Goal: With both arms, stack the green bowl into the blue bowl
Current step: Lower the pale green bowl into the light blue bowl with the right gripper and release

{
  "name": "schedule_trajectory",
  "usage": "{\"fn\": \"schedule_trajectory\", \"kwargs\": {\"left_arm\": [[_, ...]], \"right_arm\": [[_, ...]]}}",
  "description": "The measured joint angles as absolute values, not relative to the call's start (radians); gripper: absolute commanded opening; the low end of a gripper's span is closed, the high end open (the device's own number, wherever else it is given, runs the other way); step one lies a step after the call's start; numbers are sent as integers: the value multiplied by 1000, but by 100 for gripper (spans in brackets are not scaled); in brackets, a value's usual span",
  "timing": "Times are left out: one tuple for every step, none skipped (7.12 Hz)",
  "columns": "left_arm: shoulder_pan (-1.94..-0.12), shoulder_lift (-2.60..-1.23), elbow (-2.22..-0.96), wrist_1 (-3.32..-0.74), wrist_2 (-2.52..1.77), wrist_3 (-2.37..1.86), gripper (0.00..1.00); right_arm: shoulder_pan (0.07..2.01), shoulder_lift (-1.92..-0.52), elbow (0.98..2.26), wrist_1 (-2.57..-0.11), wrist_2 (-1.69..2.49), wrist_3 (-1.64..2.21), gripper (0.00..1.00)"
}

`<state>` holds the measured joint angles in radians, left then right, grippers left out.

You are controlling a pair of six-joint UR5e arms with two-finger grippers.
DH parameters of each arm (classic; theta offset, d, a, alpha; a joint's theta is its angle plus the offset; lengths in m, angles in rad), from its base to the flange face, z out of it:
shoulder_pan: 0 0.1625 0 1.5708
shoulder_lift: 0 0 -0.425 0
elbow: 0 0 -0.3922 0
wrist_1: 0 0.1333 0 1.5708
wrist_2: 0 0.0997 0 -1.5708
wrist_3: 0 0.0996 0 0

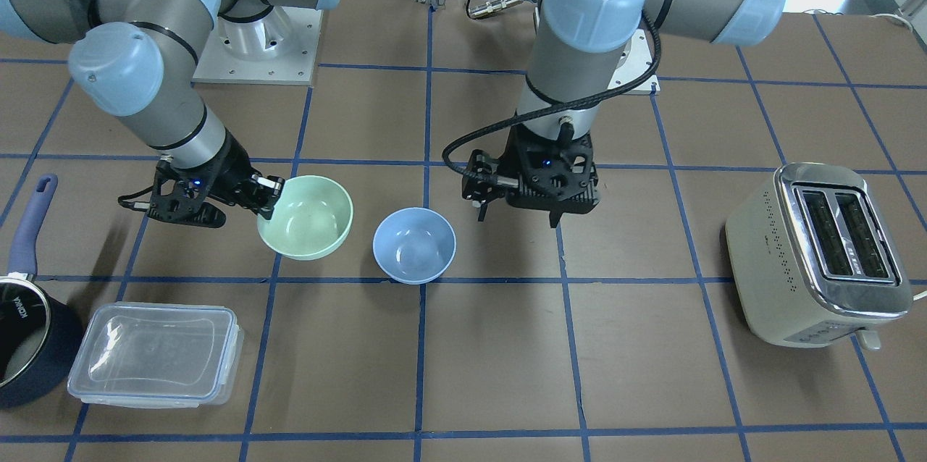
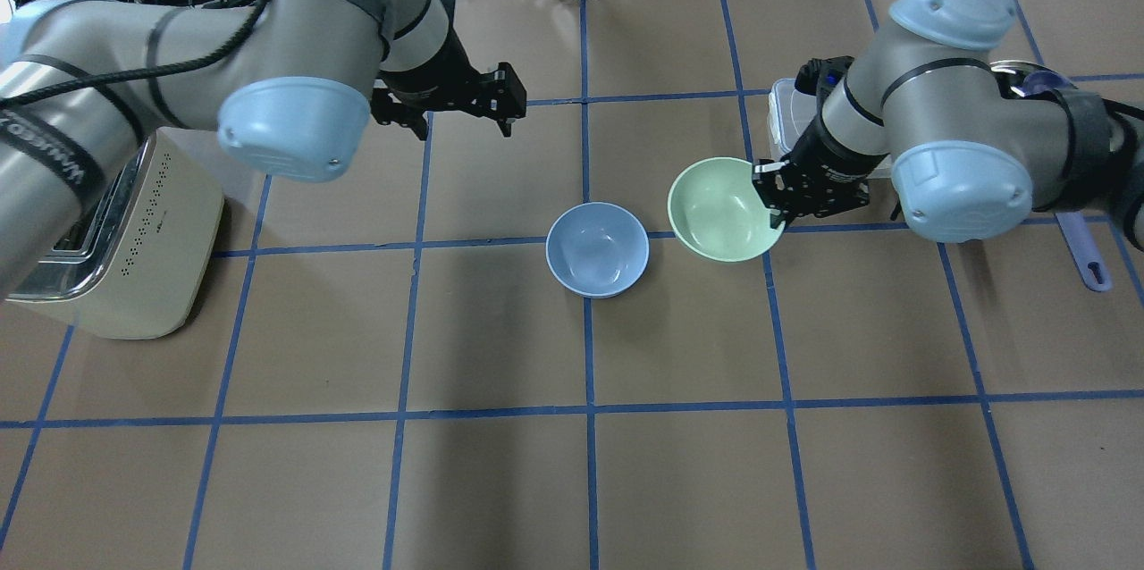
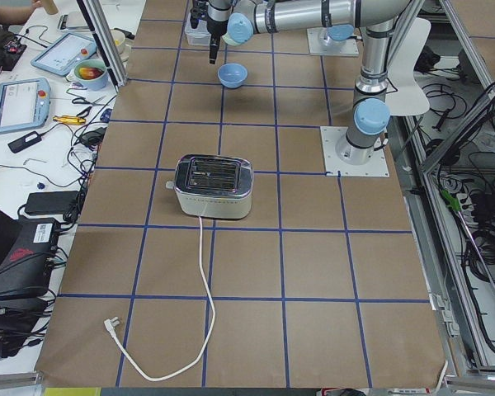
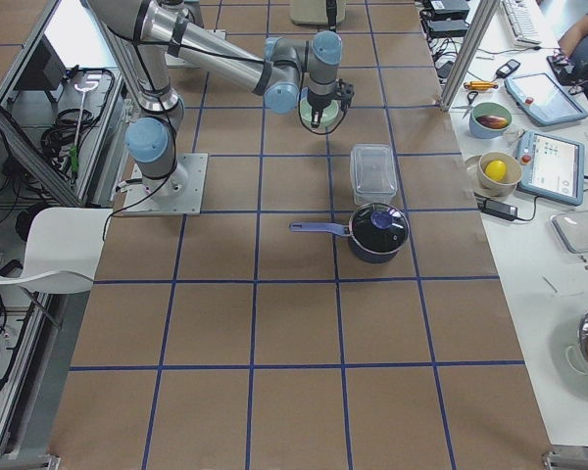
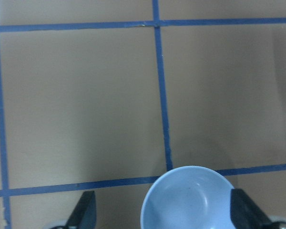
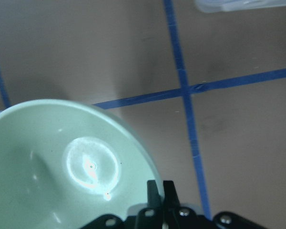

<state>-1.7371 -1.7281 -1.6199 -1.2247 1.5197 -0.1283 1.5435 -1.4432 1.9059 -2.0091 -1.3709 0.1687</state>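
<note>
The green bowl (image 1: 308, 219) is held in the air above the brown worktop (image 1: 492, 360), open side up. The right end effector (image 1: 268, 198) has it by the rim. Its two fingers (image 6: 157, 191) are pinched on the thin edge of the bowl, one inside and one outside, on the side away from the blue bowl. The bowl looks tipped a little, and its bottom is not touching the worktop.

The blue bowl (image 1: 414, 245) stands upright on the worktop just beside the green bowl, on the robot's left of it. There is a small gap between the two bowls, so they do not touch. Nothing is inside either bowl.

The left end effector (image 1: 518, 216) hangs in the air on the other side of the blue bowl. Its fingers are spread wide and it holds nothing. In the left wrist view the blue bowl shows at the bottom, between the two black fingertips, but they are up above it and not touching it.

Other things are on the worktop too, all well away from the bowls. A cream toaster (image 1: 818, 252) stands far off on the robot's left side. On the robot's right side there is a clear box (image 1: 156, 353) with its lid on, and next to it a dark blue saucepan (image 1: 29, 332) with a long handle.
</note>
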Motion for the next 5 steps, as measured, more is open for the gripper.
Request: {"fn": "schedule_trajectory", "kwargs": {"left_arm": [[-1709,-1681,-1616,-1295,1519,-114,100],[-1684,-1648,-1609,-1346,1519,-102,100],[-1665,-1633,-1604,-1376,1525,-83,100],[-1652,-1624,-1598,-1387,1533,-62,100],[-1644,-1618,-1593,-1390,1544,-37,100]], "right_arm": [[1613,-1423,1889,-2028,-1344,252,0],[1679,-1392,1882,-2065,-1343,324,0],[1721,-1359,1881,-2105,-1349,382,0],[1740,-1335,1882,-2135,-1355,408,0],[1751,-1316,1881,-2151,-1357,418,5]]}}
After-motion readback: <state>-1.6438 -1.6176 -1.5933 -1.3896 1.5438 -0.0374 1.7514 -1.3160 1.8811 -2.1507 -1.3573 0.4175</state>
